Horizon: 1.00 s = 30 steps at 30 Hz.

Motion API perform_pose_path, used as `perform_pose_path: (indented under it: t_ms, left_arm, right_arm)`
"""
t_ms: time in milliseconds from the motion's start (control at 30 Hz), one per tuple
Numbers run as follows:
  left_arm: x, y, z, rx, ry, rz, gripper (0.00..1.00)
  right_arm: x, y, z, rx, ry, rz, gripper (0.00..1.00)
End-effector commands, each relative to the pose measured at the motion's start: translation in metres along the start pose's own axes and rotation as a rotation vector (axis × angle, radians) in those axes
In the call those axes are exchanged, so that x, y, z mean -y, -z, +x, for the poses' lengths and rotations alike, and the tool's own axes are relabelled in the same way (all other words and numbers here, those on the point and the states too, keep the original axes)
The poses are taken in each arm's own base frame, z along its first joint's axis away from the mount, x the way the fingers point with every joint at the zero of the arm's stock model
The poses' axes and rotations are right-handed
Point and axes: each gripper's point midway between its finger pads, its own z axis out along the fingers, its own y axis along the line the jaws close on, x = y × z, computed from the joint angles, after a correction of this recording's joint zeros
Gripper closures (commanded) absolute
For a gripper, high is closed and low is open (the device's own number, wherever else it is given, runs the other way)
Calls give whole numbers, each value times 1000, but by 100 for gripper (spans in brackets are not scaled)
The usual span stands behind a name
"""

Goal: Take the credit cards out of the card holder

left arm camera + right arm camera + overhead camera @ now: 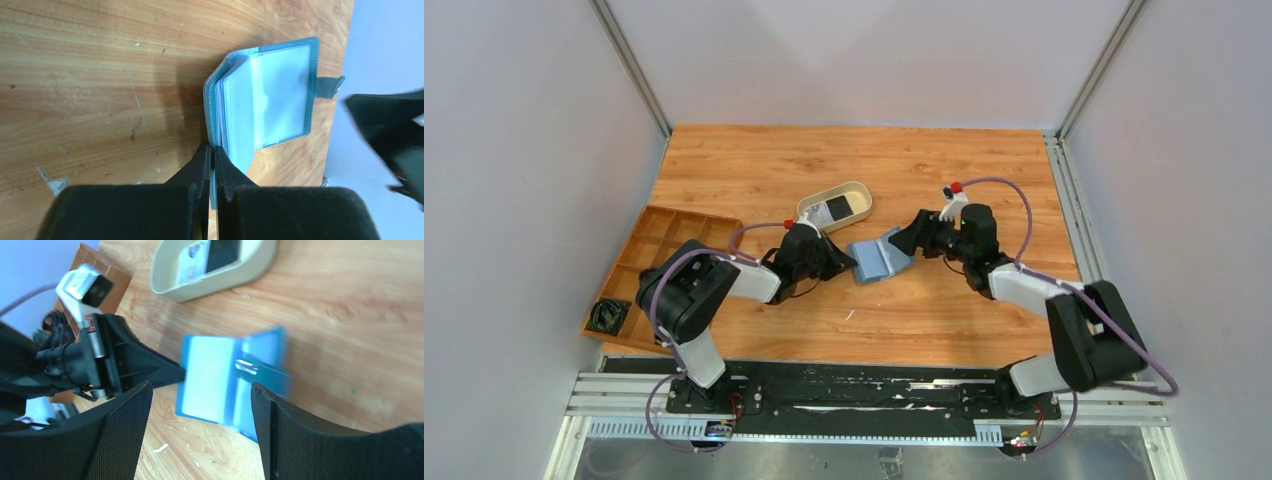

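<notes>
Looking first from the top external view, we find the card holder (879, 258) lying open on the bench (844, 160) between the two arms. Its fold runs roughly near to far, so one half faces each arm. The left gripper (848, 263) touches its left edge, while the right gripper (904, 243) sits just beside the raised right half, so the left is the nearer. A beige tray (836, 207) stands just behind. From the left wrist, that arm's fingers (200, 167) are pressed almost together, pinching the teal cover at its near edge, with the sheaf of pale leaves fanned open straight ahead of the tips. We take the credit cards (237, 115) to be in that sheaf, though we cannot tell card from pocket. From the right wrist, the right arm's fingers are spread wide and hold nothing. The holder lies ahead of the tips, in line with the gap, its pale inner face turned to us and its tab side blurred. We judge that the coming move turns on these spread fingers meeting a card's free edge while the left pins the cover.
</notes>
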Motion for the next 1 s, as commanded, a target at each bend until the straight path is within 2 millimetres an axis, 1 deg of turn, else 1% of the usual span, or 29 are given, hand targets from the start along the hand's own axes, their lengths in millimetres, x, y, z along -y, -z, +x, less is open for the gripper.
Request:
perform_pose_path:
  t_ms: [0, 33, 133, 167, 333, 367, 400, 467, 567, 700, 800, 967]
  left_arm:
    - [-11, 1, 7, -43, -40, -41, 100]
    - [-12, 0, 8, -47, -40, -42, 100]
    - [-11, -2, 8, -56, -40, -37, 100]
    - [-10, -3, 10, -63, -41, -33, 100]
    - [-7, -3, 11, -76, -47, -21, 100]
    - [-8, -3, 11, -78, -45, -21, 100]
    - [-8, -3, 12, -80, -46, -21, 100]
    - [-10, -4, 14, -87, -42, -26, 100]
    - [-12, -5, 16, -95, -40, -30, 100]
    - [-11, -5, 16, -98, -41, -26, 100]
    - [-12, -5, 17, -105, -41, -27, 100]
    - [-12, -4, 20, -115, -44, -22, 100]
  right_arm:
    - [1, 12, 14, -135, 279, 234, 23]
    - [-10, 8, 12, -153, 317, 233, 23]
    - [-15, 0, 21, -222, 410, 296, 23]
    - [-17, -3, 26, -237, 431, 293, 23]
    - [-19, -23, 52, -332, 468, 276, 22]
    - [-23, -28, 55, -345, 489, 273, 22]
    - [-19, -27, 64, -384, 504, 290, 22]
    - [-23, -31, 73, -415, 545, 304, 21]
    - [-24, -35, 80, -429, 558, 310, 21]
    - [-21, -37, 85, -440, 560, 318, 21]
    - [-10, -36, 84, -440, 575, 381, 21]
    - [-1, -37, 83, -437, 584, 425, 21]
